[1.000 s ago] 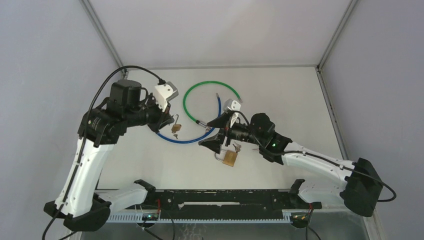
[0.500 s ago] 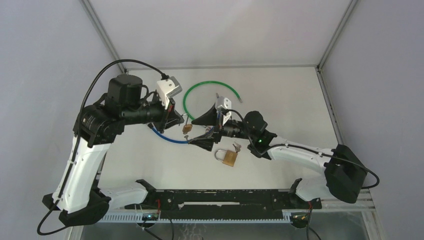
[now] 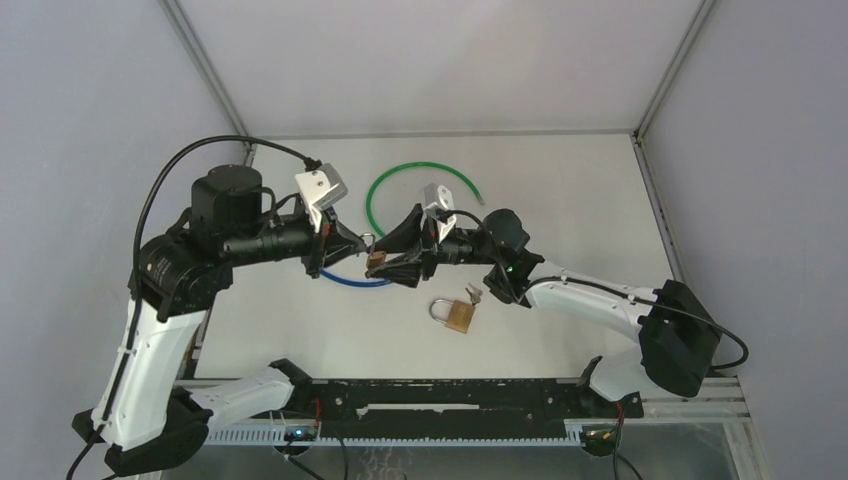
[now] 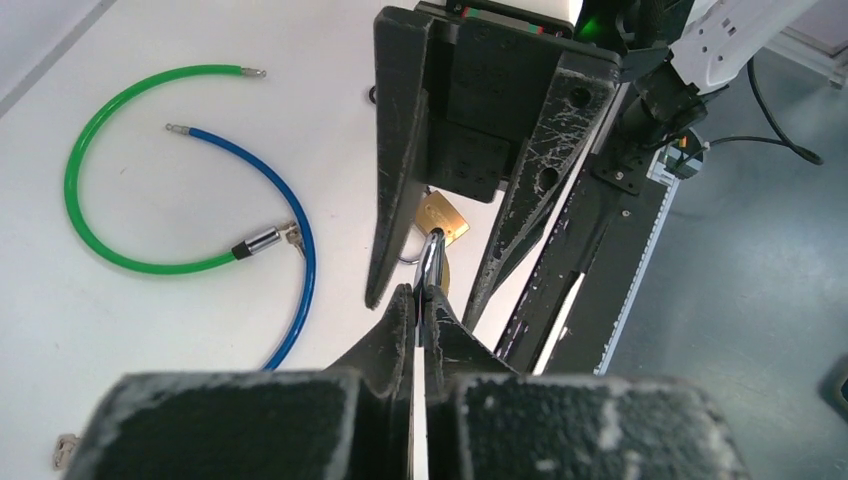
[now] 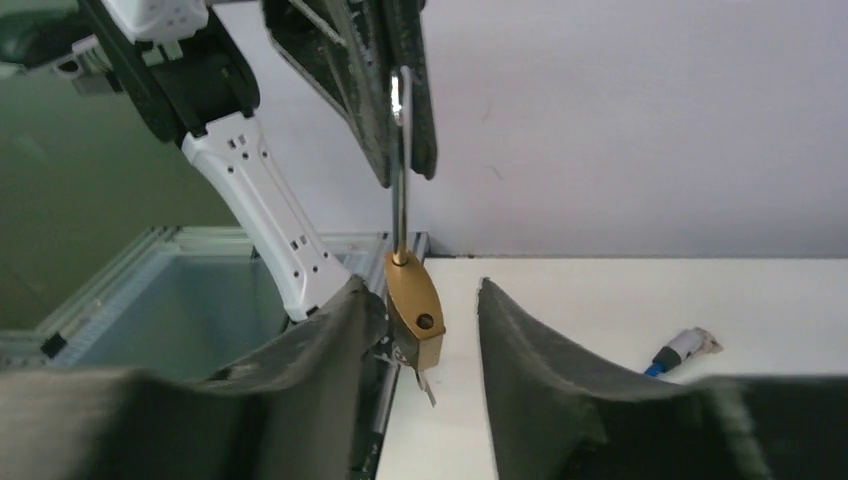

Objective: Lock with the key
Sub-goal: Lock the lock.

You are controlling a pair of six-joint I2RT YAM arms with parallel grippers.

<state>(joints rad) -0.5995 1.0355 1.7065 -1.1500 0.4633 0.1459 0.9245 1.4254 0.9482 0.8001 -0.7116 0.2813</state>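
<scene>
My left gripper [image 4: 421, 295] is shut on the steel shackle [image 4: 429, 262] of a small brass padlock [image 5: 415, 305], which hangs upright above the table. A small key [image 5: 424, 383] pokes out under the lock body. My right gripper [image 5: 425, 300] is open, one finger [image 5: 330, 340] against the lock's left side, the other finger [image 5: 530, 350] a small gap away. From the top view, the two grippers meet at the padlock [image 3: 376, 260]. A second brass padlock [image 3: 458, 313] lies on the table with keys [image 3: 472, 293] beside it.
A green cable [image 3: 385, 190] curves at the back of the white table [image 3: 580, 220], and a blue cable [image 3: 350, 280] lies under the grippers. A black rail [image 3: 440, 395] runs along the near edge. Grey walls close in the sides.
My right gripper left the padlock on the table, swung left to the hanging padlock and narrowed its jaws around it. My left arm carried the padlock a little right.
</scene>
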